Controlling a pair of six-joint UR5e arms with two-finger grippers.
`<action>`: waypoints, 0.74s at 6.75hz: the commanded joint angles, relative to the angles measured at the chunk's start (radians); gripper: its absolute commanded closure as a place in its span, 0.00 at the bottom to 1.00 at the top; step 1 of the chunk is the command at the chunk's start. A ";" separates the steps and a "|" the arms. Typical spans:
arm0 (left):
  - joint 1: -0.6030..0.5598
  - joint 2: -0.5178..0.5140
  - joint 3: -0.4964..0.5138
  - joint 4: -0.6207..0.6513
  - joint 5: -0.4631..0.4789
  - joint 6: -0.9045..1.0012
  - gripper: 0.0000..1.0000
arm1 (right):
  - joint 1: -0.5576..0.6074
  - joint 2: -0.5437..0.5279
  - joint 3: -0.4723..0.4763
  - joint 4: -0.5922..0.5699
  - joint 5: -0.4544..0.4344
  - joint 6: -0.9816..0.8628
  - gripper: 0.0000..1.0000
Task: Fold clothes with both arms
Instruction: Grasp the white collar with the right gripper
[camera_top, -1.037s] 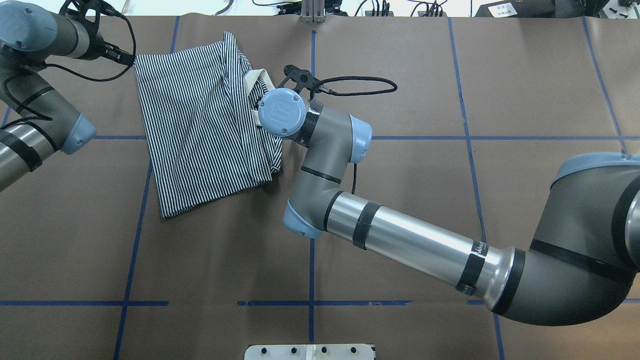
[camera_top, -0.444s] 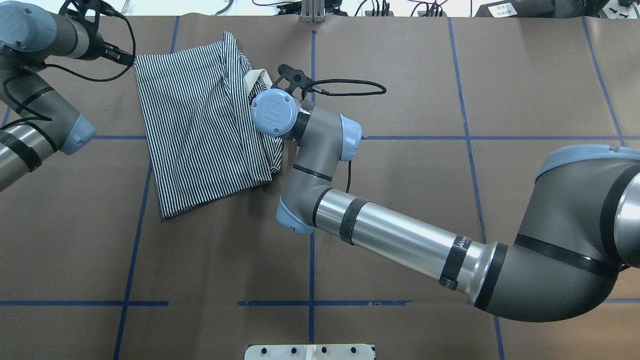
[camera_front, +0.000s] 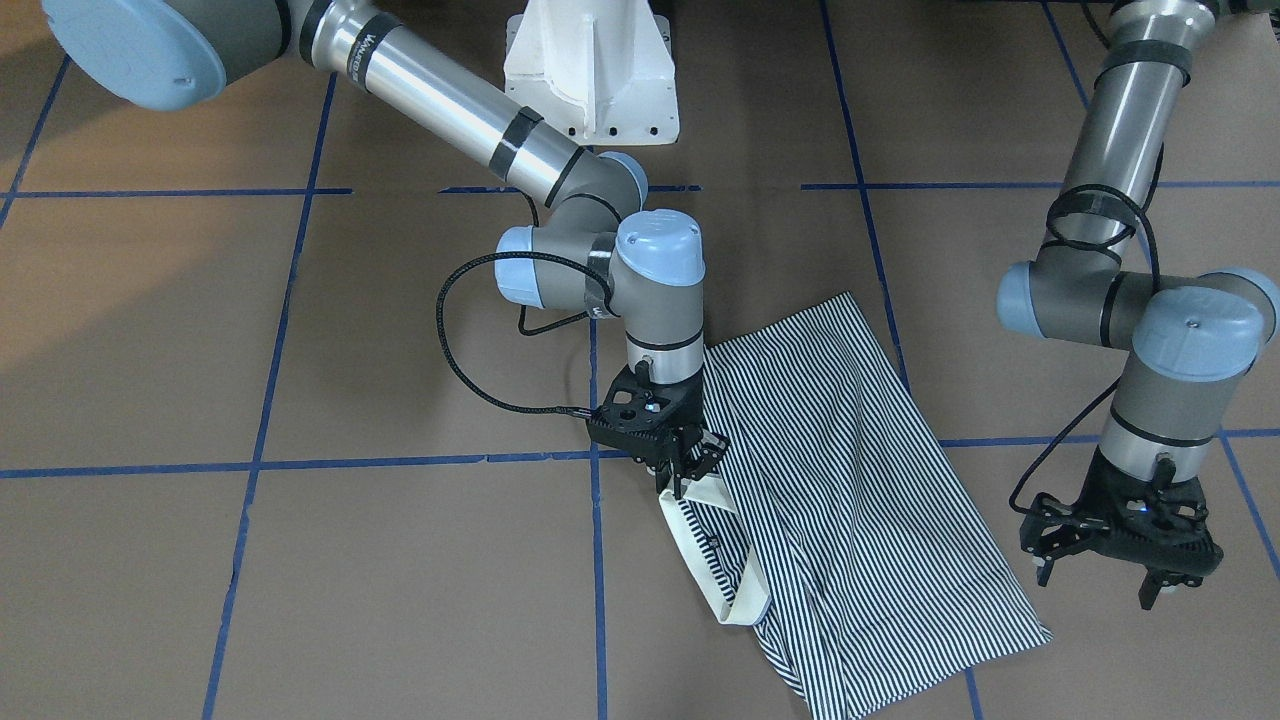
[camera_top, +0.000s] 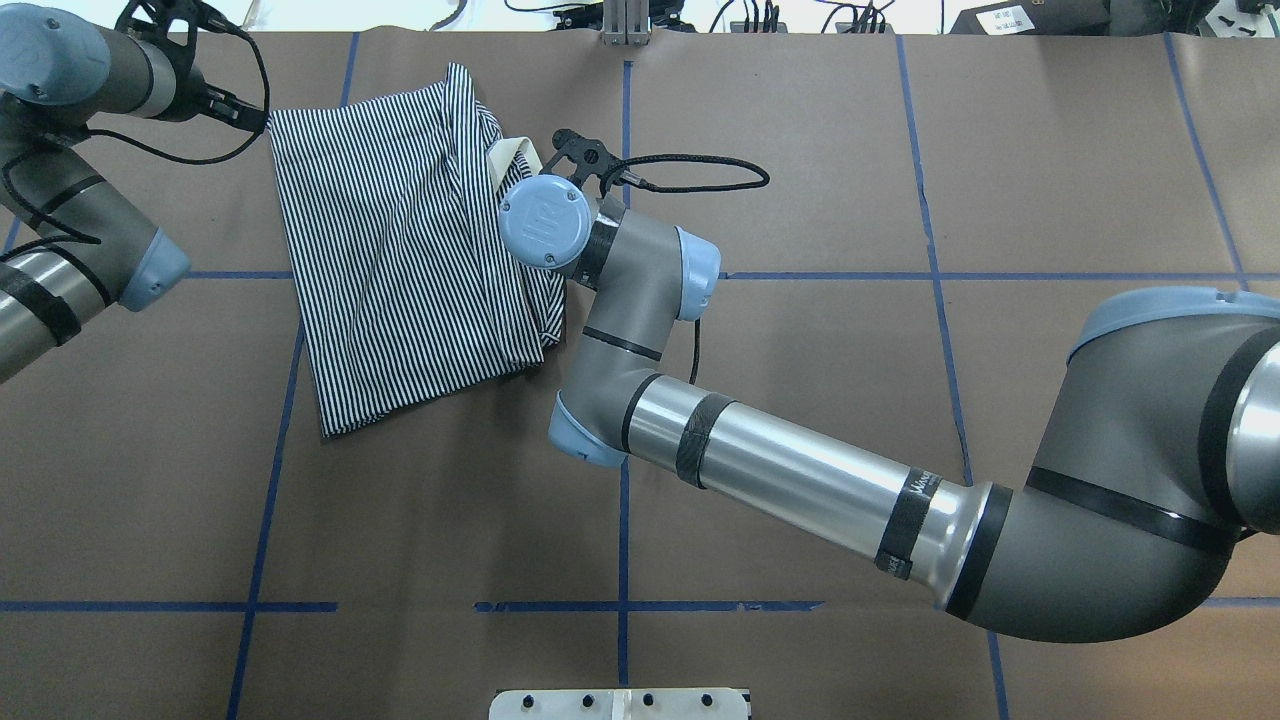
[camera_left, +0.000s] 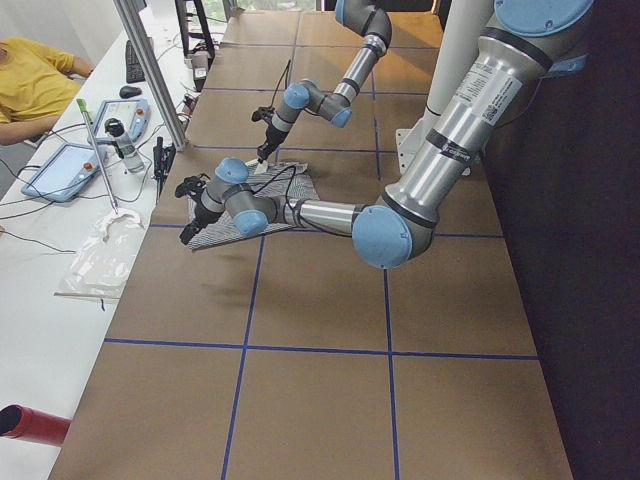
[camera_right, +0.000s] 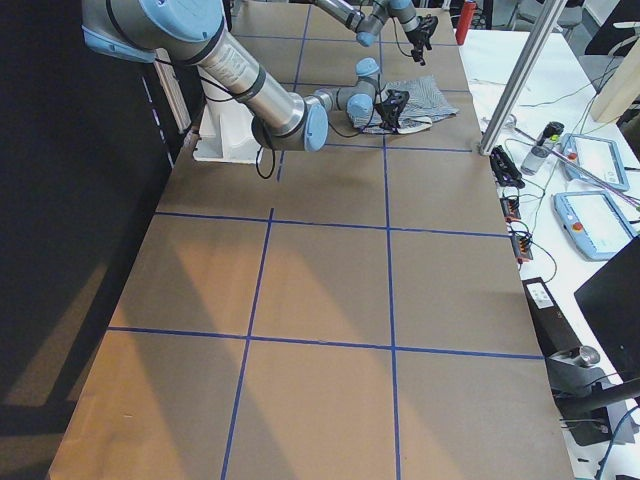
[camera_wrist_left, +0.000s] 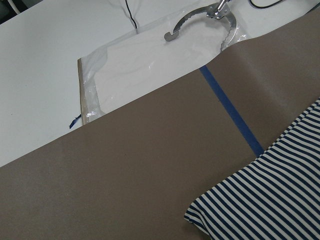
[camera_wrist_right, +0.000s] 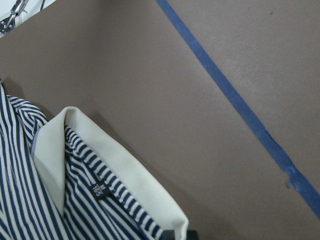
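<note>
The striped shirt (camera_top: 400, 250) lies folded flat at the far left of the brown table, its cream collar (camera_top: 515, 152) sticking out on the right side. In the front view my right gripper (camera_front: 685, 480) points down at the near end of the collar (camera_front: 715, 570), fingers drawn together on the cream fabric. The right wrist view shows the collar (camera_wrist_right: 120, 160) with its size label close below the camera. My left gripper (camera_front: 1100, 580) hovers open just beside the shirt's (camera_front: 850, 480) far corner, holding nothing. The left wrist view catches only that striped corner (camera_wrist_left: 270, 200).
The white pedestal base (camera_front: 590, 70) stands at the table's robot side. Blue tape lines (camera_top: 624, 480) cross the brown cover. Past the far edge a white bench holds a plastic bag (camera_wrist_left: 150, 65) and a metal tool (camera_wrist_left: 220, 15). A person in yellow (camera_left: 30, 80) sits there.
My right arm has shifted left, bringing its wrist further over the shirt's collar side. The shirt and the left arm have stayed put.
</note>
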 joint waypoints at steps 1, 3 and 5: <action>0.000 0.048 -0.063 0.002 -0.003 0.000 0.00 | 0.005 0.002 0.022 -0.006 0.011 0.001 1.00; 0.000 0.062 -0.088 0.002 -0.003 -0.006 0.00 | 0.010 -0.140 0.252 -0.064 0.043 -0.022 1.00; 0.011 0.062 -0.096 0.002 -0.027 -0.028 0.00 | 0.008 -0.407 0.590 -0.120 0.045 -0.033 1.00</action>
